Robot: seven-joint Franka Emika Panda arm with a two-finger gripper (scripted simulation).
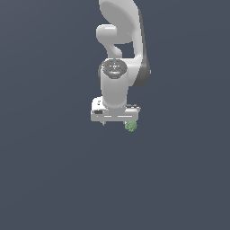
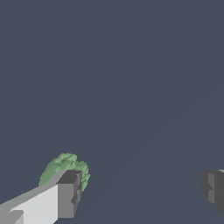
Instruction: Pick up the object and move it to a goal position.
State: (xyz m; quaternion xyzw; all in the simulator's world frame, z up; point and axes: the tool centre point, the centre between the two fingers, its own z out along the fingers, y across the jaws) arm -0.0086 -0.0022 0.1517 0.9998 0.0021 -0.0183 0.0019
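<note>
The object [image 1: 130, 126] is a tiny green bumpy lump on the dark grey floor, just under the end of the white gripper hand that lies toward the exterior view's right. My gripper [image 1: 117, 121] points straight down, low over the floor. In the wrist view the gripper [image 2: 140, 194] is open wide, with the two dark fingertips [image 2: 70, 192] far apart. The object [image 2: 61, 168] lies right against one fingertip and is partly hidden by it. It is not in the middle of the gap. Nothing is held.
The flat dark grey floor [image 1: 54, 170] spreads all around. The white arm [image 1: 117, 40] rises behind the gripper. No other object and no goal marker shows.
</note>
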